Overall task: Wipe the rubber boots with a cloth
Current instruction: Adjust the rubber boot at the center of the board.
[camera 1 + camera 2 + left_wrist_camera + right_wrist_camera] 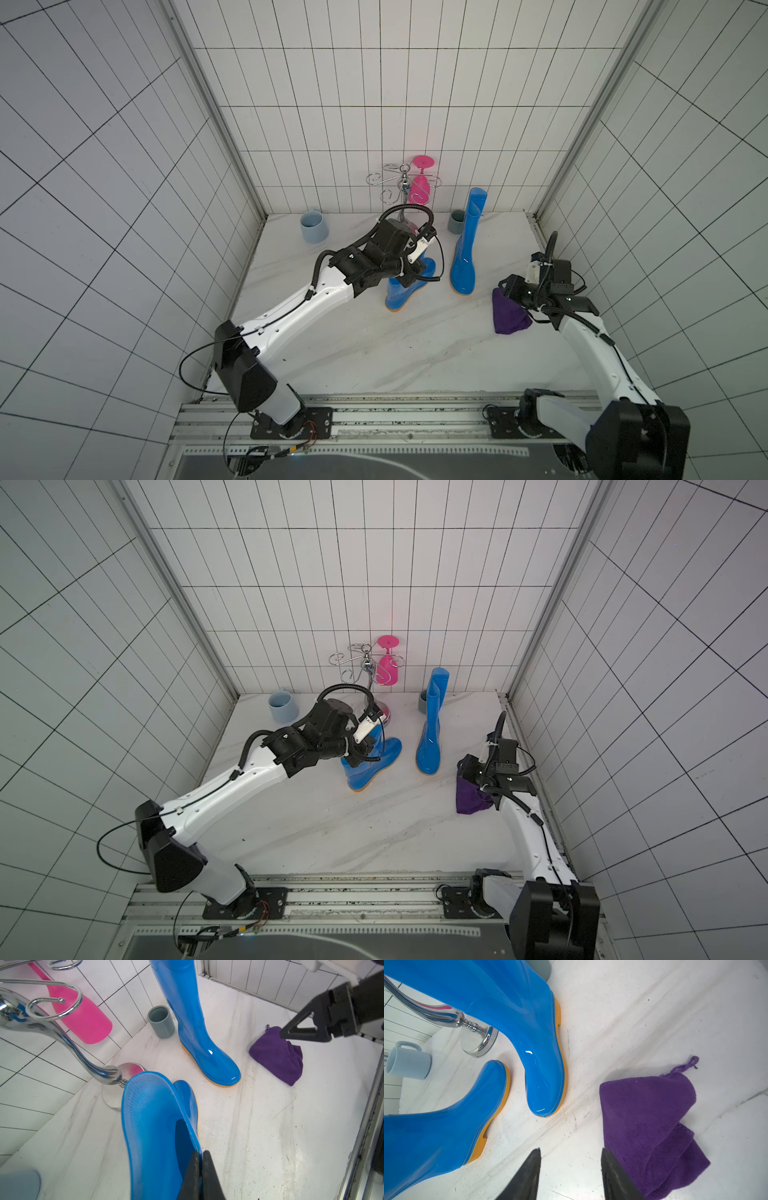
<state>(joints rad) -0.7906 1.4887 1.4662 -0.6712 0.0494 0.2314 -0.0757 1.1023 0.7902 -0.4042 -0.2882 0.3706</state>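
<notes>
Closest to the lens, in the left wrist view, the left gripper is closed tight on the top rim of the held boot, one finger inside the shaft and one outside. In a top view this boot has its sole on the table, as far as I can see, and its shaft leans toward the left arm. The other boot stands upright and free, just beside it, near the back wall.

The cloth lies folded on the table, to the right of both boots and apart from them. The right gripper hangs above it, jaws about half apart and with nothing in them. One finger is over the edge of the cloth; if it touches, I cannot tell.

I judge that the step in hand is fetching the cloth, while the left arm steadies the boot; no wiping is possible yet. The next move asks the right gripper to shift a little over the cloth, go down, close on a thick fold and carry it to the held boot. The glossy rubber may slip or bend under pressure, so the left grip must hold.

Count: two boots, one cloth, two cups (a mug and a grey cup), one chrome rack and one pink glass hanging on it.
</notes>
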